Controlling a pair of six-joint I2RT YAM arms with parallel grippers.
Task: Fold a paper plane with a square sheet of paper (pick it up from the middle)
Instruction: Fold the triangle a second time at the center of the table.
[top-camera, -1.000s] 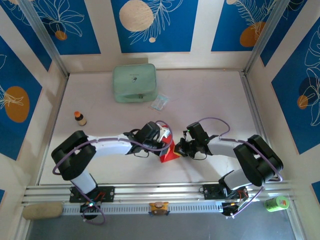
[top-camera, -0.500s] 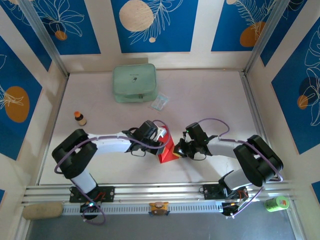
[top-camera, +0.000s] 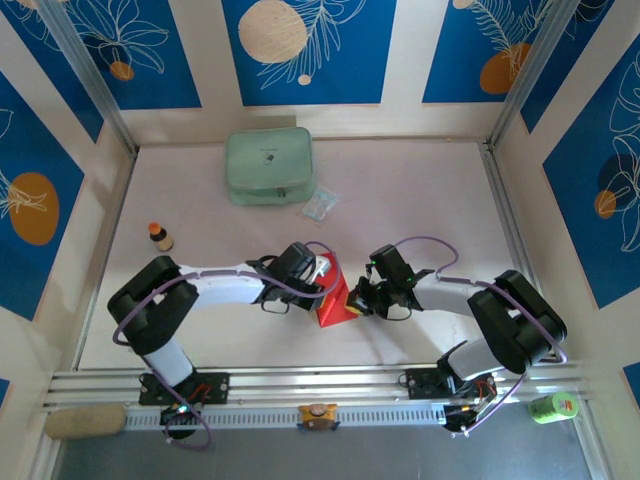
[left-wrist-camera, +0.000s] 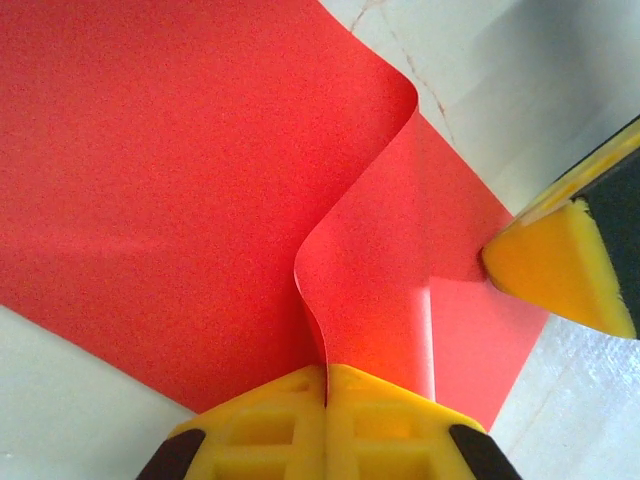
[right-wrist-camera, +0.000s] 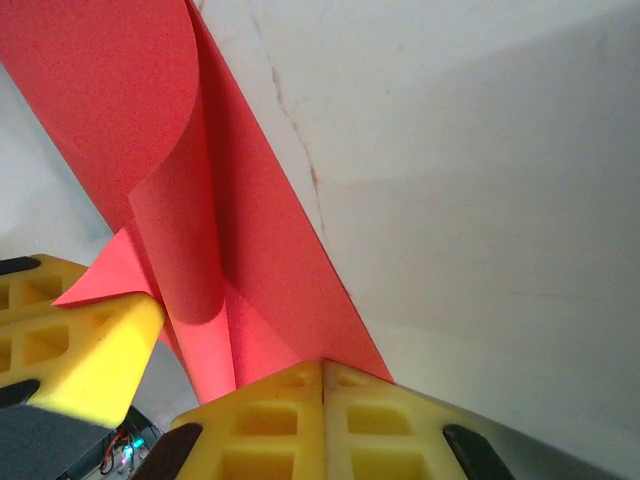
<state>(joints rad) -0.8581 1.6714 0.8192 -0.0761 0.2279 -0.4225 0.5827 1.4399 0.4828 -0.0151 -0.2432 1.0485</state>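
Observation:
The square sheet of paper (top-camera: 336, 300), bright red, lies between the two arms near the table's middle front, with one flap curled up. In the left wrist view the sheet of paper (left-wrist-camera: 180, 170) spreads wide, and my left gripper (left-wrist-camera: 326, 372) is shut on the raised curl. The right gripper's yellow fingertip (left-wrist-camera: 560, 270) touches the flap's edge there. In the right wrist view the sheet of paper (right-wrist-camera: 250, 240) runs up to the left, and my right gripper (right-wrist-camera: 322, 365) is shut on its edge. The left gripper's yellow finger (right-wrist-camera: 80, 350) sits at the lower left there. From above, my left gripper (top-camera: 322, 275) and right gripper (top-camera: 357, 297) flank the sheet.
A pale green pouch (top-camera: 268, 165) rests at the back with a small clear plastic packet (top-camera: 320, 205) beside it. A small brown bottle (top-camera: 159, 236) stands at the left. A green can (top-camera: 553, 405) and a beige roll (top-camera: 85, 421) lie outside the front rail.
The left gripper has drawn slightly left over the red sheet, the right one staying put. The sheet stays held between them.

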